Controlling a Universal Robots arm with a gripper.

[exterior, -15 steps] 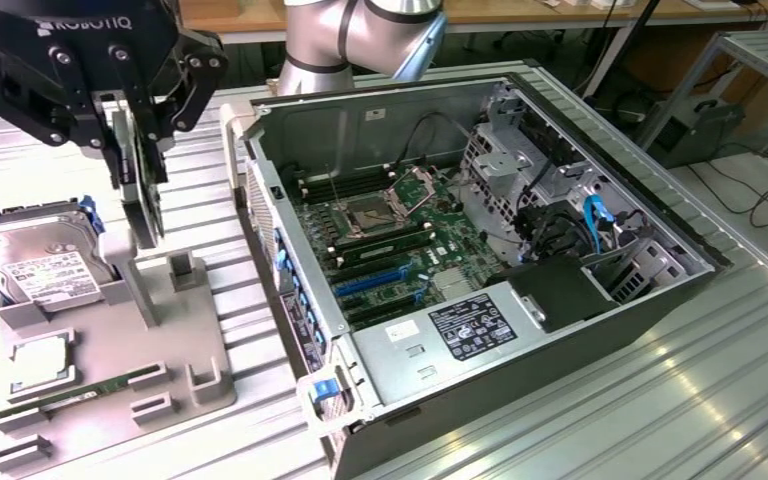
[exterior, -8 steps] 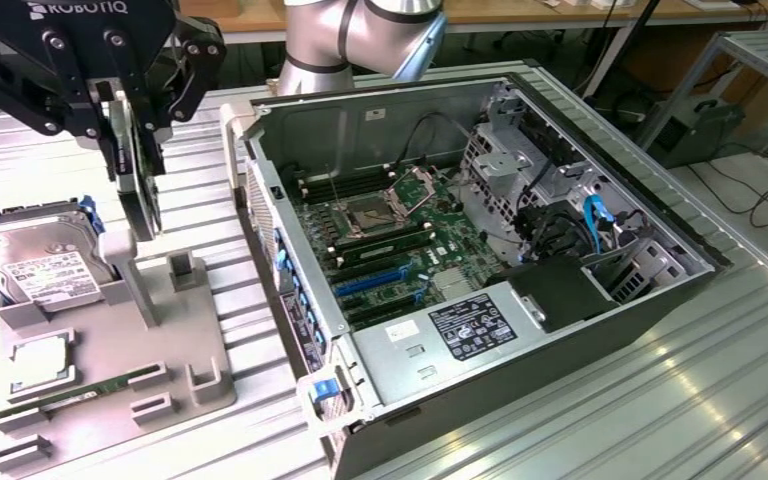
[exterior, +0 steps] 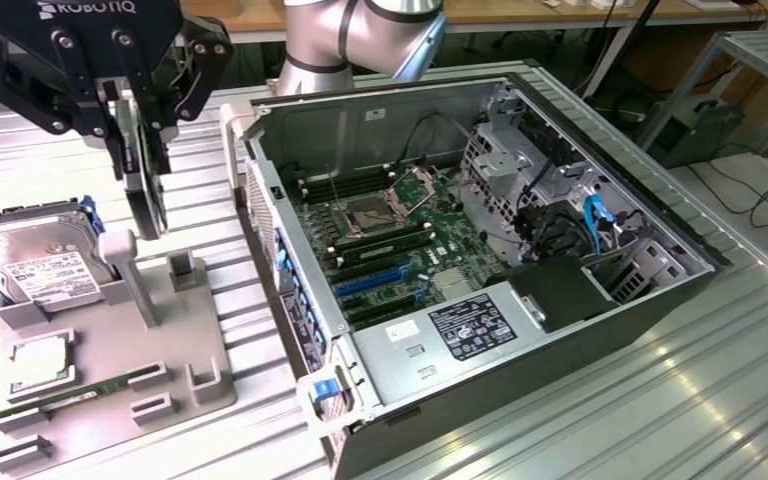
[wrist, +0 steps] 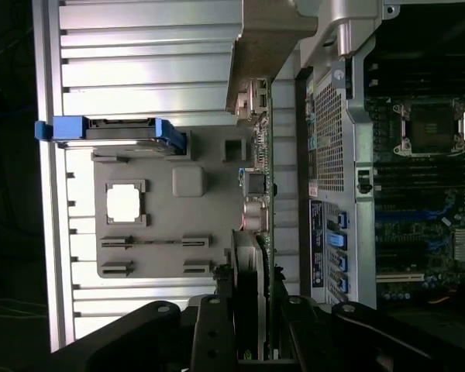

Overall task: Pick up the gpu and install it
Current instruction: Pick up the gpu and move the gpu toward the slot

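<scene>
My gripper [exterior: 135, 112] is shut on the gpu [exterior: 145, 185], a thin dark card that hangs edge-on and upright below the fingers. The card floats above the grey holder tray [exterior: 117, 345], near its back edge and clear of it, at the exterior view's left. In the wrist view the gpu [wrist: 257, 194] runs out from my gripper [wrist: 252, 298] as a narrow strip with a green circuit-board side, between the tray [wrist: 209, 240] and the open computer case [wrist: 333, 147]. The case's motherboard [exterior: 384, 235] with its blue slots [exterior: 368, 285] lies to the exterior view's right of the card.
On the tray sit a silver hard drive [exterior: 37, 262] in a blue frame, a processor chip [exterior: 40, 355] and a narrow green memory stick [exterior: 80, 390]. The open case [exterior: 491, 110] stands on a ribbed metal table [exterior: 651, 400]. The arm's base [exterior: 344, 40] rises behind the case.
</scene>
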